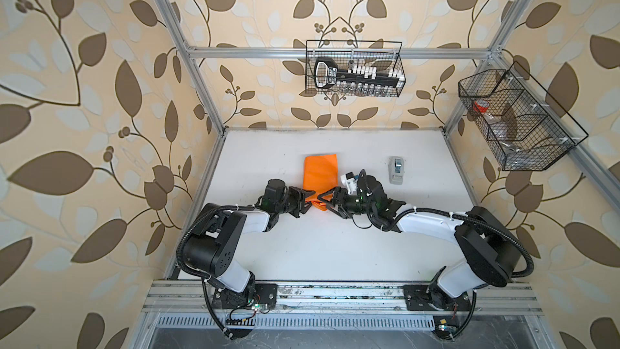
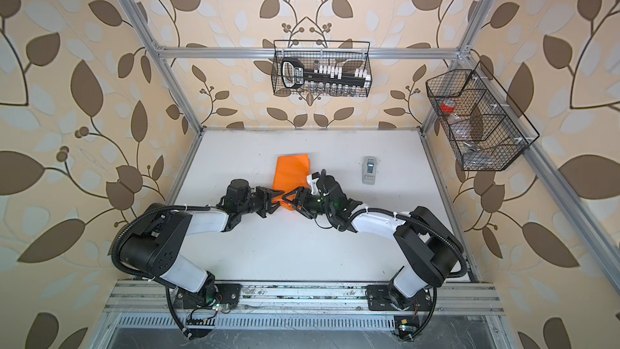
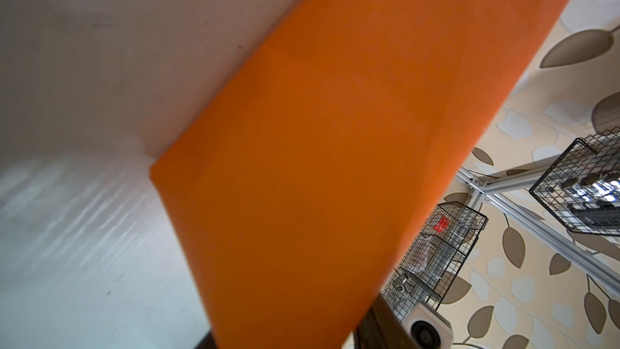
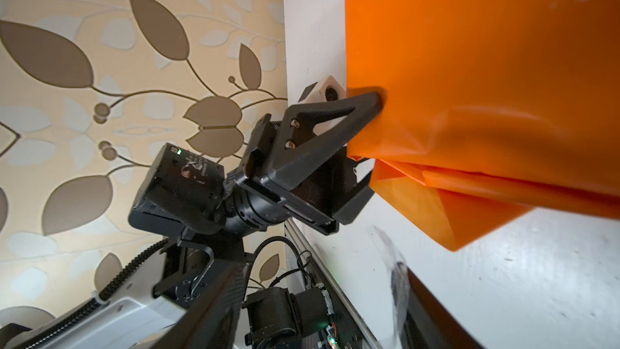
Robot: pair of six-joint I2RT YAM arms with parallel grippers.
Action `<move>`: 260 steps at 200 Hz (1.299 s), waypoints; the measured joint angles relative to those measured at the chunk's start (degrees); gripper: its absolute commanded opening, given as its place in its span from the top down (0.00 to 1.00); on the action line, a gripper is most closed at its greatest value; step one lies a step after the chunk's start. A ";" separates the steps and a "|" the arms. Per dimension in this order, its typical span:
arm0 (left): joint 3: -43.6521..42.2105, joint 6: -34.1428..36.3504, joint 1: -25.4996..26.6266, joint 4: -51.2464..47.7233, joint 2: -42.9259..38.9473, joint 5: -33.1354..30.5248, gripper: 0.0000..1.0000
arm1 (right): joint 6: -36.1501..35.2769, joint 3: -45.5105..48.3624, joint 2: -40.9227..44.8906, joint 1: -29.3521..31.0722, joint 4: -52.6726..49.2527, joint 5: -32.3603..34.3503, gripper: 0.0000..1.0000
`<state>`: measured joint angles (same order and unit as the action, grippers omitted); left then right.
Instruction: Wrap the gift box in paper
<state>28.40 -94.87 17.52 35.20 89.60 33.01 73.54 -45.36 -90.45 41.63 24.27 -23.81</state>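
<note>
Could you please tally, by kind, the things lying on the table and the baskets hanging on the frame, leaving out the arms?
orange paper: 1
tape dispenser: 1
wire baskets: 2
Total: 4

White table (image 1: 335,246), folded orange paper (image 1: 320,171) on it, grey tape dispenser (image 1: 396,170) near

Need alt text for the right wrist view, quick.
The left end effector clamps the folded edge of the orange paper, one finger denting it. White table and leaf-patterned wallpaper lie behind.
</note>
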 measured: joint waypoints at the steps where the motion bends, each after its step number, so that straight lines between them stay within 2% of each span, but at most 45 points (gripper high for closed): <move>1: 0.00 0.00 0.00 -0.02 0.00 0.00 0.58 | 0.04 -0.07 -0.02 0.00 0.00 0.00 0.29; 85: 0.00 0.00 0.00 0.00 0.00 0.02 0.58 | 6.12 -5.20 -3.08 0.26 -0.72 0.83 0.33; 169: 0.00 -0.11 0.00 0.13 0.00 0.02 0.58 | 6.80 -10.36 -6.21 0.26 -6.27 1.70 0.34; 198: 0.00 -0.11 0.00 0.17 0.02 0.02 0.58 | 6.10 -12.98 -7.50 -0.13 -11.63 0.76 0.33; 260: -0.11 -0.20 0.00 0.46 0.02 0.00 0.59 | 6.21 -13.90 -9.60 -0.50 -11.41 -1.75 0.33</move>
<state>28.29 -95.07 17.52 35.66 89.62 33.01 79.75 -59.27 -100.05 41.12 12.86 -25.56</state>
